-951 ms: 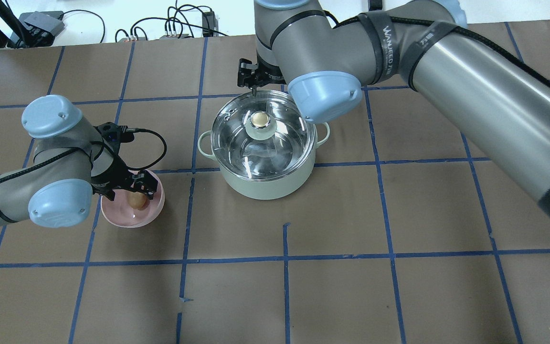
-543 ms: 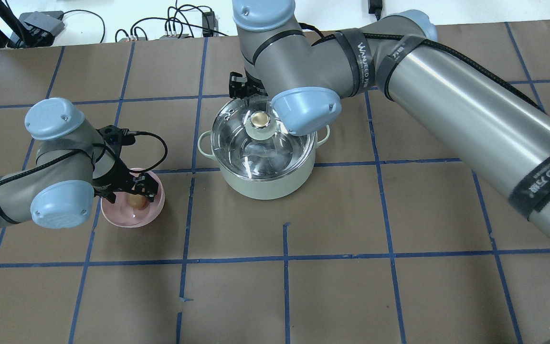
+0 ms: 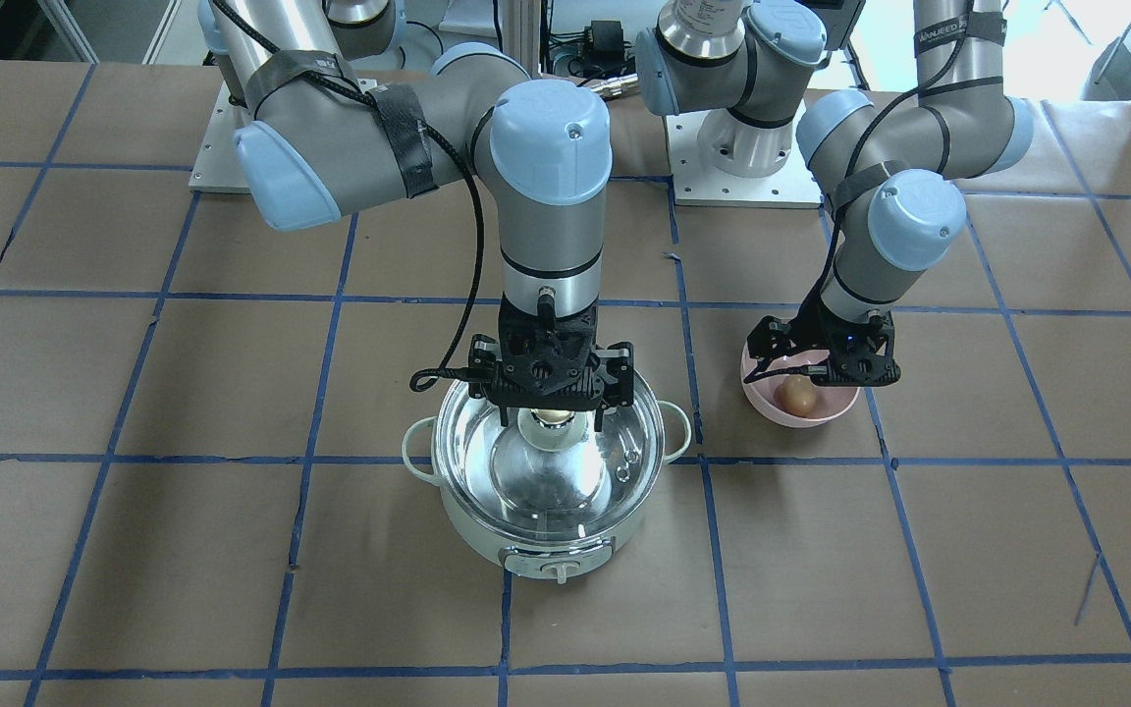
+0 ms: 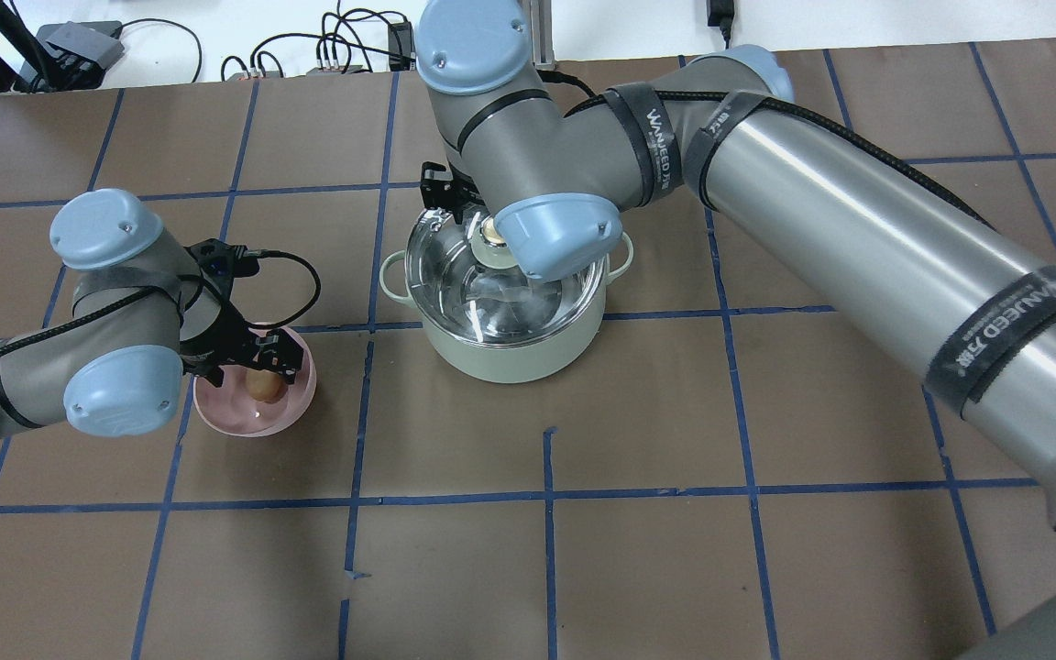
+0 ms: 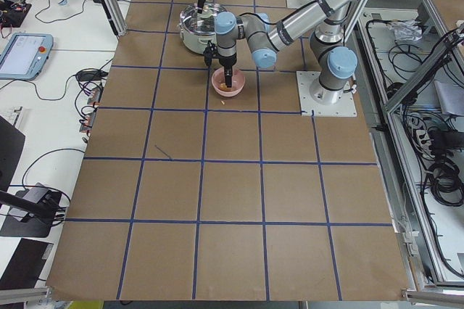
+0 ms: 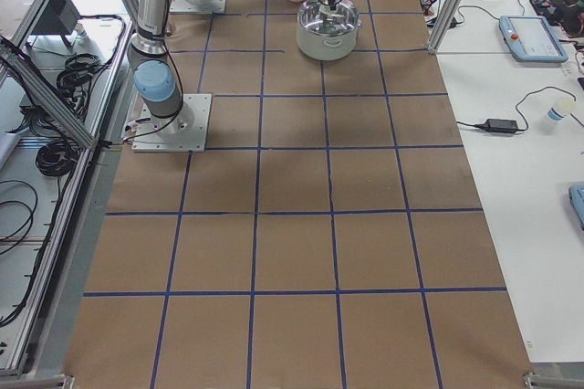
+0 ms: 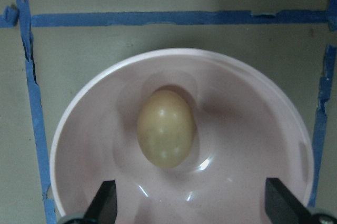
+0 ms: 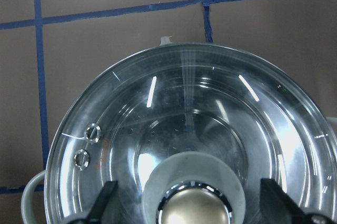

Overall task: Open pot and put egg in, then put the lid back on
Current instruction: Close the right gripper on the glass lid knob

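"Reaching for the lid [image 3: 546,476] first?"

"Yes. My right tool [image 3: 554,422] hangs wide open straight over the pot [image 4: 510,353]. The lid's knob [image 8: 196,211] sits squarely between my two fingers [image 8: 105,203], one on each side, neither touching it. The lid lies shut on the pot."

"Low enough to grip?"

"From the front the fingertips seem about level with the knob, but I can't be sure. I'd judge a small drop, then a squeeze."

"And the egg [image 7: 166,129]?"

"It's in the pink bowl [image 7: 247,124] on the counter [image 4: 766,412], well apart from the pot and on my left side. My left tool [image 7: 192,203] is the nearer one and gapes wide above it. The egg's long axis runs crosswise to the line between those fingers, a touch nearer one than the other, so they'd close on its narrow width."
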### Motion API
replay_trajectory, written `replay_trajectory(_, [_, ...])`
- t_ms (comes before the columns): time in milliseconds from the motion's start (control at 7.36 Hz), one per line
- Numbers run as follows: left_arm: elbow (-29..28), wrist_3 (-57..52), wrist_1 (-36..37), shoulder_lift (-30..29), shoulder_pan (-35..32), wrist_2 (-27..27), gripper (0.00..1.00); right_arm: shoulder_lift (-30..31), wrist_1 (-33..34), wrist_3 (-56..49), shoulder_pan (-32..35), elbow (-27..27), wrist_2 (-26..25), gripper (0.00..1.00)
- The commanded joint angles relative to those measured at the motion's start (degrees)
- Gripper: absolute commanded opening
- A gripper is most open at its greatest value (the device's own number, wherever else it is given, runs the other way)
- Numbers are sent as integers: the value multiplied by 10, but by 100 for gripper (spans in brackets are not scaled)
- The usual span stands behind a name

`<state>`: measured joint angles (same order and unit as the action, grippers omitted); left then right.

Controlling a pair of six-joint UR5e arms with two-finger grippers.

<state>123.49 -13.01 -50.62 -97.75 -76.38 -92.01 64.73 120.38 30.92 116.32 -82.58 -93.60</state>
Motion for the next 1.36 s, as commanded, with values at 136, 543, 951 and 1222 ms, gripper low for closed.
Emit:
replay_trajectory(136, [4,-3,18,-6,4,1,94,-4,-1,-2,5,-3,1,81])
replay_trajectory(543, [4,-3,18,-9,4,1,94,-1,-3,3,6,-7,1,37])
replay_trajectory(951, [5,-6,13,-11,4,1,94,2,-10,-1,6,-7,-1,28])
replay_trajectory(1222, [5,-5,-25,-15,4,1,94,23,-29,-5,-4,4,-1,29])
